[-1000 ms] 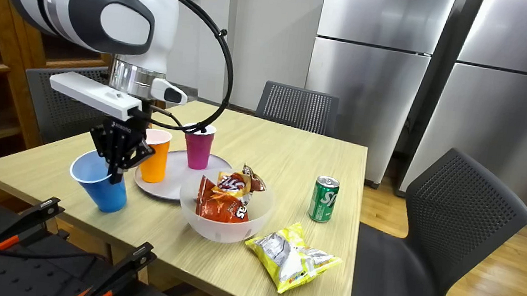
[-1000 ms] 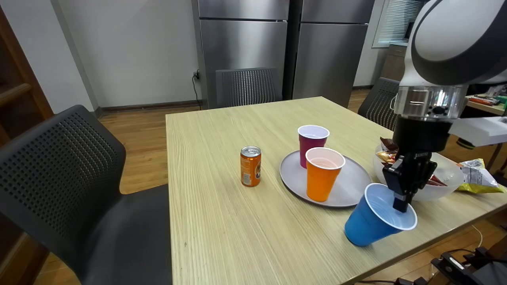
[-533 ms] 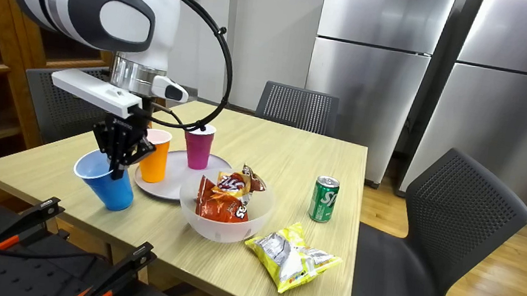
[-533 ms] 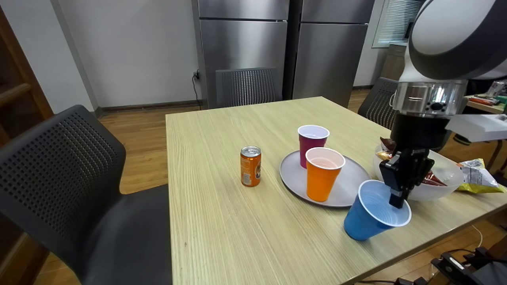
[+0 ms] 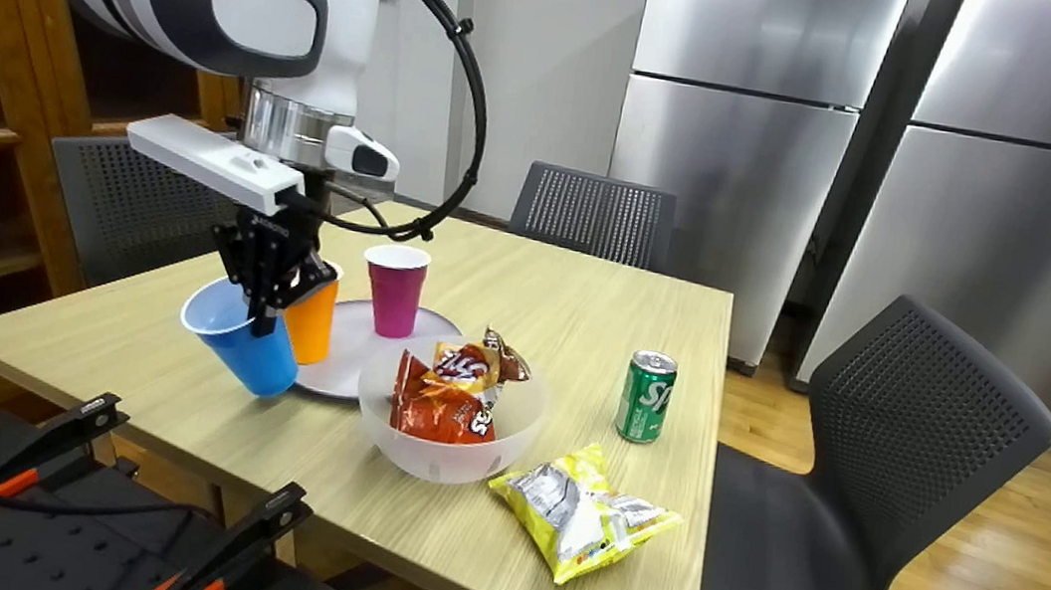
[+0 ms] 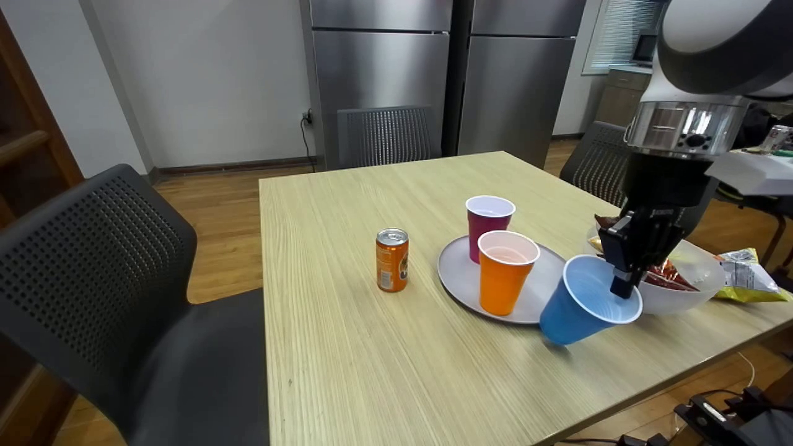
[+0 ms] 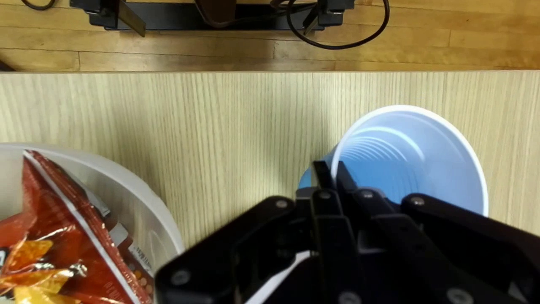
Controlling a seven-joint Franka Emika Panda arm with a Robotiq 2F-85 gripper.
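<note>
My gripper point(image 7: 334, 175) is clamped on the rim of the blue cup point(image 6: 573, 316), one finger inside the wall and one outside; the thin lip presumably suits this pinch. Gripped at one side only, the cup tilts, probably for that reason. It is located beside the plate point(image 6: 458, 279); base contact with the table point(image 6: 341, 353) cannot be confirmed. Flat bases let the orange cup point(image 6: 505, 282) and purple cup point(image 5: 395, 294) stand upright on the plate.

"What lettering can you read?"
"On the green can point(image 5: 646, 397) I see large white letters, SP, running to its edge."
"And on you?"
"On the dark body of my gripper point(image 5: 263, 321), small pale lettering, probably ROBOTIQ, though it blurs."
</note>
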